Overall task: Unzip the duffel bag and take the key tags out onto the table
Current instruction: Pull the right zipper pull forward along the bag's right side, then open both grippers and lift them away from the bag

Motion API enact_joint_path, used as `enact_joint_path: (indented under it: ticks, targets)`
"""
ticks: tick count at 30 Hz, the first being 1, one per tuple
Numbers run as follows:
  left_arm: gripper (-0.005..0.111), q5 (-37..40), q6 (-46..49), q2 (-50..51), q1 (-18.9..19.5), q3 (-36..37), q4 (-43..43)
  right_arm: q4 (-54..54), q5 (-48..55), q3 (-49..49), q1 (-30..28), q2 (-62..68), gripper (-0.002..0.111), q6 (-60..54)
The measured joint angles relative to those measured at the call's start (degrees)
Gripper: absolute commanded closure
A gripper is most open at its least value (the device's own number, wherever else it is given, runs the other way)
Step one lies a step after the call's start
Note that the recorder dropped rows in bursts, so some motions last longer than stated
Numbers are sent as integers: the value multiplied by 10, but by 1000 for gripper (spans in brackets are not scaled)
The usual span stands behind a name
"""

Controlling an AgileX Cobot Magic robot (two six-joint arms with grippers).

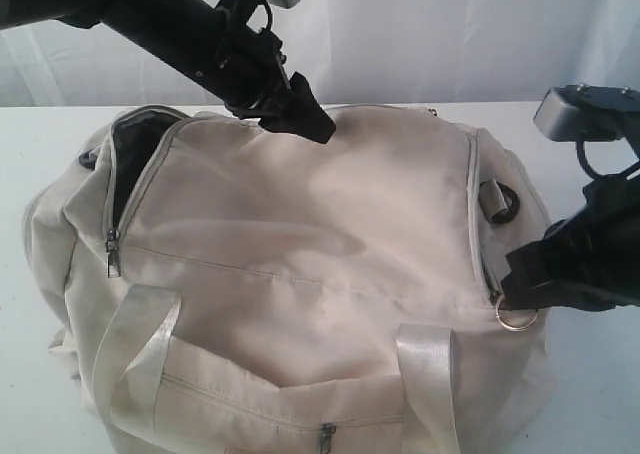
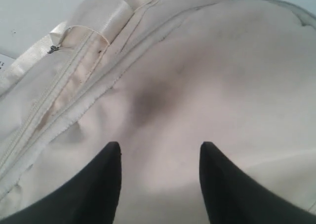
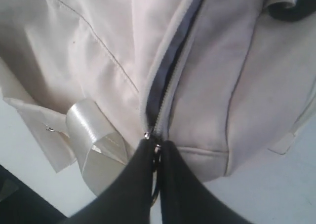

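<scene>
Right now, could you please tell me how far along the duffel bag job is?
Done: the duffel bag is partly unzipped, with dark lining showing at one corner. In hand: the right end effector is shut on the zipper pull ring, and the left end effector is open over the bag's top. Left: finishing the zip and taking out the key tags; none are visible on the table.

The left arm [image 1: 160, 19] and right arm [image 1: 600, 244] were matte black, each with a looped black cable [image 1: 262, 16] and a silver-grey wrist housing [image 1: 572, 114]. The left gripper [image 2: 159, 145] had pointed, tapering fingers [image 2: 94, 189].
</scene>
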Motion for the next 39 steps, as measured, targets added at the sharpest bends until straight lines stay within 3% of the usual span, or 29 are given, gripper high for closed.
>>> enact_joint_path:
  ticks: [4,8,10,11,19,29,34,39]
  targets:
    - [61,27,-20,-20,0,0,47,18,-7,2,0,0,87,-43]
    - [91,61,-99,-52,0,0,149,48,3,3,0,0,52,-72]
    - [106,82,-131,-67,1,0,194,54,3,3,0,0,42,-75]
    - [107,99,-144,-78,1,0,217,55,3,3,0,0,40,-76]
    - [107,142,-163,-176,2,60,255,58,-1,-50,0,-2,40,-77]
    - [107,137,-171,-349,2,279,278,56,-108,-143,0,0,40,-79]
    - [107,112,-179,-411,2,360,266,49,-117,-197,0,71,40,-79]
    - [107,99,-181,-447,2,382,248,45,-127,-244,0,167,40,-79]
